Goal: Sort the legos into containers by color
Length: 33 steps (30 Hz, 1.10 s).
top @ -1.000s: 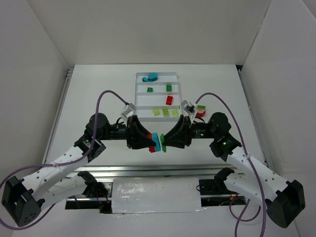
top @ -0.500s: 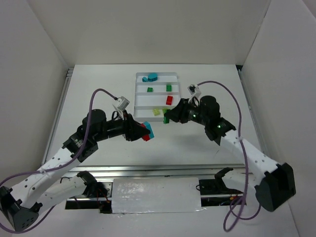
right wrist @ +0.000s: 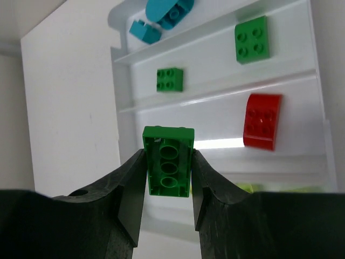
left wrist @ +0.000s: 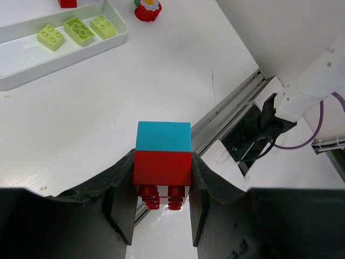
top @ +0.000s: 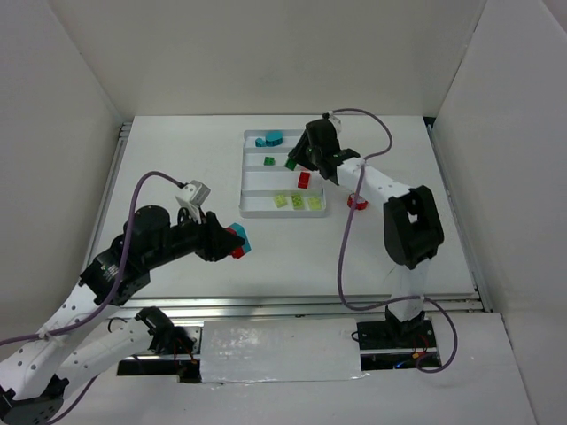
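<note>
The left gripper (left wrist: 161,175) is clamped on a red brick (left wrist: 161,166), which has a teal brick (left wrist: 163,136) joined to its outer side. The pair hangs over the bare table (top: 177,159), near the front left corner of the white tray (top: 252,212) but apart from it.

The right gripper (right wrist: 168,168) pinches a dark green brick (right wrist: 168,161) by its long sides, with the hollow underside facing the wrist camera. It hangs above the middle of the tray (which compartment lies under it, I cannot tell).

In the tray, the farthest compartment holds teal pieces (top: 269,138). The next has two loose green bricks (right wrist: 252,39). The third has a curved red brick (right wrist: 262,121), and the nearest has three yellow-green bricks (left wrist: 78,29) in a row. A red flower-shaped piece (top: 357,203) sits on the table just right of the tray
</note>
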Each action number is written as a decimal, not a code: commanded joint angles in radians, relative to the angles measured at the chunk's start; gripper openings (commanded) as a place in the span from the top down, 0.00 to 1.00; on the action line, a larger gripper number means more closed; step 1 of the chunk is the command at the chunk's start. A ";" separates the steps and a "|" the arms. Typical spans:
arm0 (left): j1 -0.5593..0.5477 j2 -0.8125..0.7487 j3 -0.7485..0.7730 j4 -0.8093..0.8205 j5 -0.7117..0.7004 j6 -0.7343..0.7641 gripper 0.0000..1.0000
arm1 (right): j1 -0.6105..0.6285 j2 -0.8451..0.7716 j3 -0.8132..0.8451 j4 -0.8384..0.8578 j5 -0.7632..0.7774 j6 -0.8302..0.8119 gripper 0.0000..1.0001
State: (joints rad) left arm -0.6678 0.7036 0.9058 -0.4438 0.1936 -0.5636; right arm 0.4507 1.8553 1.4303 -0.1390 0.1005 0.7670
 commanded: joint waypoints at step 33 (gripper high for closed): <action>0.004 -0.038 -0.145 0.117 0.136 0.004 1.00 | -0.044 0.450 0.440 0.026 0.002 0.177 0.39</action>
State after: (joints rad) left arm -0.6678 0.6701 0.7628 -0.3859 0.3099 -0.5552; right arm 0.4034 2.3459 1.8885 -0.1642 0.1093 0.9504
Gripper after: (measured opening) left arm 0.483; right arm 0.576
